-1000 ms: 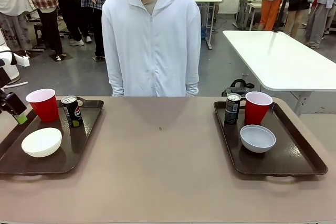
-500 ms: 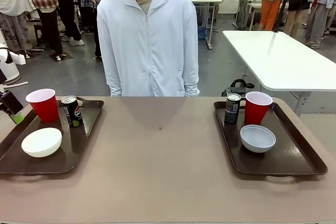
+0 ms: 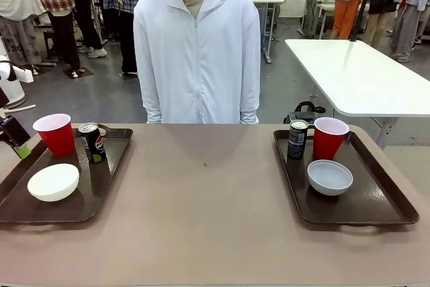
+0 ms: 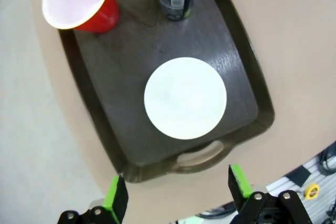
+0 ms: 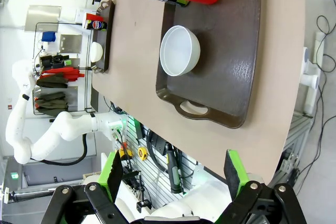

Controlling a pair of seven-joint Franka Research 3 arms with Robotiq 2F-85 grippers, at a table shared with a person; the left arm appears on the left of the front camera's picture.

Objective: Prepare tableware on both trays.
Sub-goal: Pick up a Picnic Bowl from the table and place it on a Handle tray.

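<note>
You've got two trays: left tray, right tray. Two red cups, two black cans, two bowls: one white bowl, one grey-blue bowl. One person at the far side.

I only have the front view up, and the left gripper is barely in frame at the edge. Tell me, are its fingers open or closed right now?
Observer: Open. The left wrist view shows the left gripper with its green pads spread wide and nothing between them.
Operator: What is it above?
Observer: It hangs above the near handle end of the left tray, looking down at the white bowl.
Operator: And the right gripper?
Observer: The right gripper is open too, holding nothing, beyond the handle end of the right tray, which holds the grey-blue bowl.
</note>
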